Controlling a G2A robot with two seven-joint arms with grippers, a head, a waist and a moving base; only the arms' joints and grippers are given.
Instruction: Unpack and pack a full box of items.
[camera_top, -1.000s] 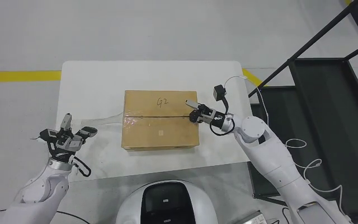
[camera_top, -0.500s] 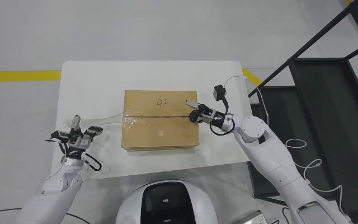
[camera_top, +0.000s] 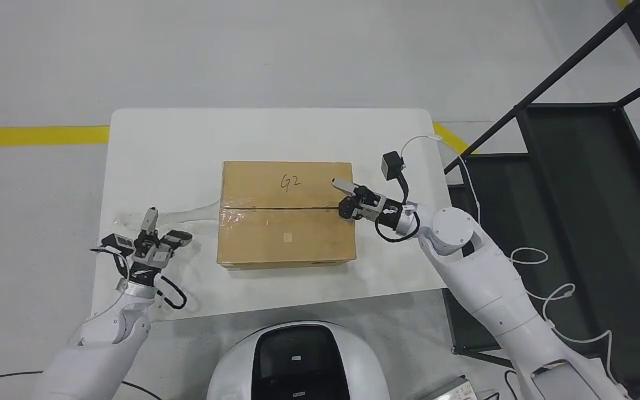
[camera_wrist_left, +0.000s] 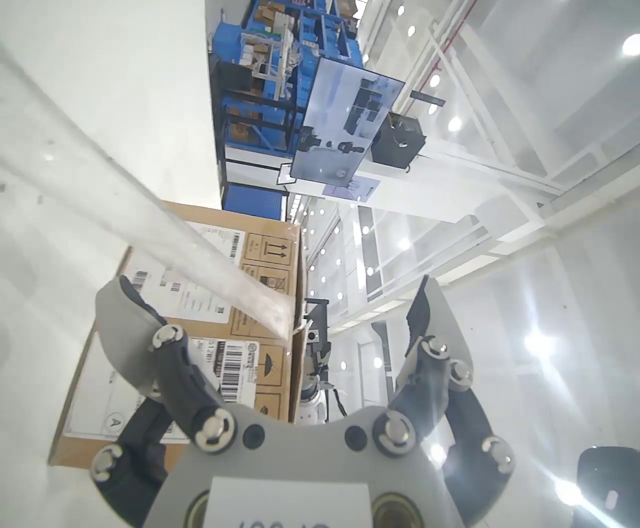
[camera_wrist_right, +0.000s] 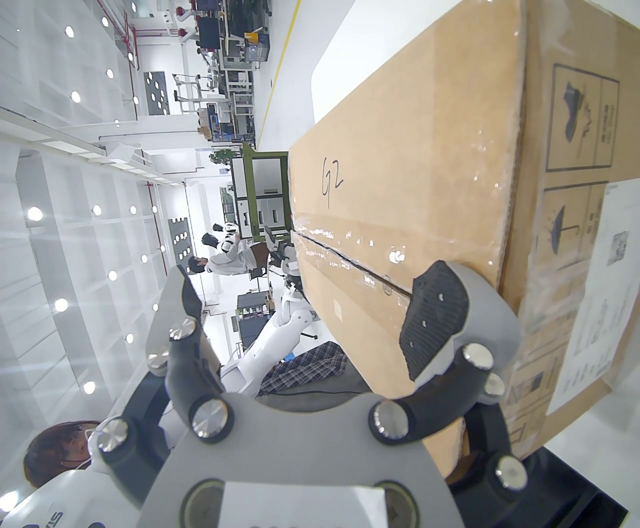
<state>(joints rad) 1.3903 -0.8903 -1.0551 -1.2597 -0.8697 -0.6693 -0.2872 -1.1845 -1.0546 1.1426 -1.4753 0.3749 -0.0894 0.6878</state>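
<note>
A brown cardboard box (camera_top: 286, 213) marked with handwriting sits shut in the middle of the white table (camera_top: 170, 150). A clear tape strip (camera_top: 190, 212) runs from the box's left end out over the table; in the left wrist view the tape strip (camera_wrist_left: 150, 220) runs from the box (camera_wrist_left: 265, 260) past my fingers. My left gripper (camera_top: 163, 228) is open near the table's left front, left of the box, holding nothing. My right gripper (camera_top: 342, 197) is open at the box's right end, level with the top seam (camera_wrist_right: 345, 260), one pad (camera_wrist_right: 435, 320) against the box edge.
A black metal rack (camera_top: 560, 170) stands just right of the table. A small black device (camera_top: 392, 162) with a white cable sits above my right wrist. Bare tabletop lies behind and to the left of the box.
My left gripper has moved right and slightly toward the front edge, closer to the box, staying open. The right arm and the box have not moved.
</note>
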